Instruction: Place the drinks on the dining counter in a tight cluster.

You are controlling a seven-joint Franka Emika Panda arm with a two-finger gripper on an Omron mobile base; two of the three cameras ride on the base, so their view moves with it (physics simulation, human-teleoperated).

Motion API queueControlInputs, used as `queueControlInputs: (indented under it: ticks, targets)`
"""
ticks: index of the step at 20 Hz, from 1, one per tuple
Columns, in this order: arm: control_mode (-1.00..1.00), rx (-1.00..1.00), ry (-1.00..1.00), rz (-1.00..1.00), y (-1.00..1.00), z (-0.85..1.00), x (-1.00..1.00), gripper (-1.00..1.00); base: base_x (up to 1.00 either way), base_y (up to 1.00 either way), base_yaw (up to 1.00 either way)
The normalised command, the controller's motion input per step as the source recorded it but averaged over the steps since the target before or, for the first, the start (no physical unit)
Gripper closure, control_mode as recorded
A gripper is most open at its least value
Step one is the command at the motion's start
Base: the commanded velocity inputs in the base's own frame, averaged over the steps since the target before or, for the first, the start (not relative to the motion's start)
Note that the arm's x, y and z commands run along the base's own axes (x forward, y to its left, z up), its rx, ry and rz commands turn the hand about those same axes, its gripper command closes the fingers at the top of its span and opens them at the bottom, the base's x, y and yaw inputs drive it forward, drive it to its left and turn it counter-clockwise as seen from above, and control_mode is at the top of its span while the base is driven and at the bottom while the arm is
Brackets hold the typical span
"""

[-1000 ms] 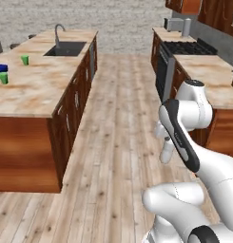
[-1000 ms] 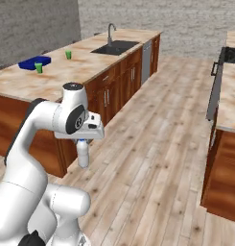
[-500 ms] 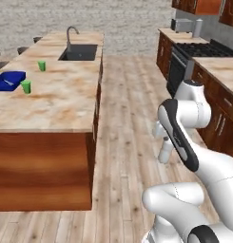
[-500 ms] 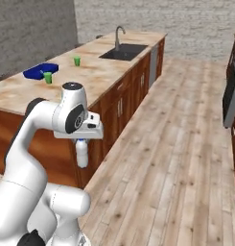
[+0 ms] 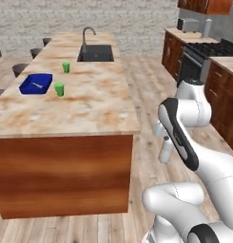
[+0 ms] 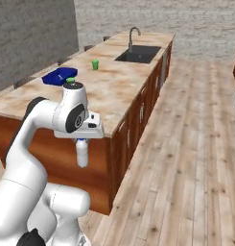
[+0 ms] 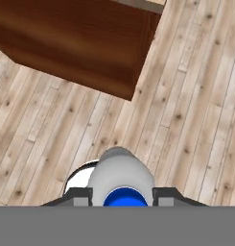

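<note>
Transport step: the hand point(image 6: 82, 142) is clamped on the neck of the water bottle point(image 6: 82, 153), which hangs below it over the wooden floor beside the kitchen island point(image 5: 89, 107); the next move calls for lifting it above the marbled top.

The surface point(image 5: 89, 102) has a smooth, faintly glossy top of tan-and-rust marbled stone over a base of reddish-brown polished wood with a soft sheen, and its sink point(image 5: 96, 53) is dark and matt beside a grey metal faucet point(image 5: 86, 34). The floor point(image 6: 195, 158) is pale matt wooden planking with dark knots, and the back wall point(image 5: 89, 16) looks like rough grey brick. The bottle point(image 6: 82, 153) in the pincer point(image 6: 82, 144) is pale, translucent plastic, the two cups point(image 5: 59, 89) are plain matt green, and the tray point(image 5: 36, 83) is shiny blue.
</note>
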Motion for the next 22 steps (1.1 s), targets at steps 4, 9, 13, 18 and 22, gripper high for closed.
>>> queueControlInputs:
  ticks: [4,9,13,18,22]
  targets:
    - [1.00,0.00,0.00,0.00,0.00,0.00,0.00,1.00,0.50,1.00,0.00]
    - [1.00,0.00,0.00,0.00,0.00,0.00,0.00,1.00,0.60,1.00,-0.03]
    - [1.00,0.00,0.00,0.00,0.00,0.00,0.00,1.00,0.73,1.00,-0.16]
    - [1.00,0.00,0.00,0.00,0.00,0.00,0.00,1.00,0.75,1.00,-0.30]
    - [1.00,0.00,0.00,0.00,0.00,0.00,0.00,1.00,0.66,0.99,-0.44]
